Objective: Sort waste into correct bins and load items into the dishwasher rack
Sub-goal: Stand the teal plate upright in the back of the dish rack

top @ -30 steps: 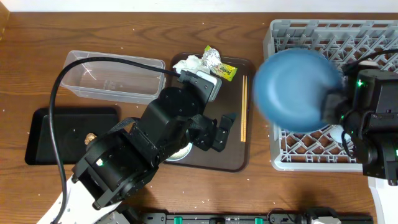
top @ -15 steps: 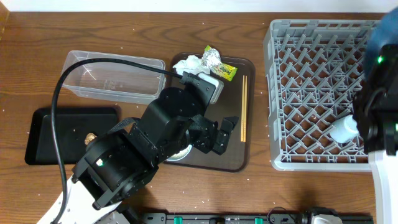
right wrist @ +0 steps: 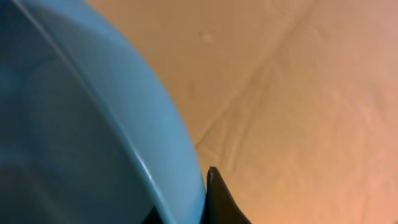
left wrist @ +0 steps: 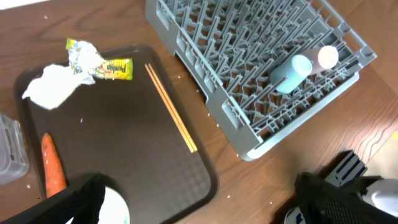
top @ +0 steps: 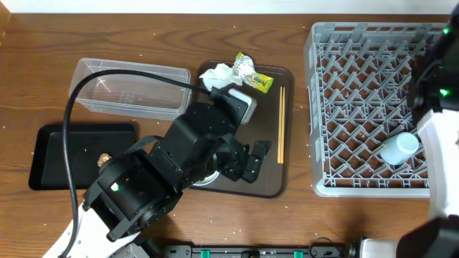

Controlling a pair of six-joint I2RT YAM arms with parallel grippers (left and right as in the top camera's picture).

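My left gripper [left wrist: 205, 208] is open and empty, high over the near end of the brown serving tray [left wrist: 137, 162]; in the overhead view it [top: 254, 158] sits by the chopsticks [top: 281, 125]. The white bowl [left wrist: 117, 208] lies under its left finger, the carrot [left wrist: 53, 171] beside it. The tissue [left wrist: 53, 87] and wrapper [left wrist: 102, 62] lie at the tray's far end. My right gripper [right wrist: 200, 208] is shut on the rim of the dark blue dish [right wrist: 74, 137]; only its arm [top: 437, 86] shows overhead. The rack [top: 373, 107] holds a blue cup [left wrist: 291, 71] and a pink cup [left wrist: 326, 57].
The clear tub [top: 129, 89] stands left of the serving tray. The black tray [top: 72, 154] in front of it holds a brown lump [top: 105, 158]. White grains are scattered over the wooden table [top: 287, 29]. My left arm hides much of the serving tray overhead.
My right arm has swung the blue dish from over the rack's left side to the far right, out of the overhead view. The left arm has hardly moved.
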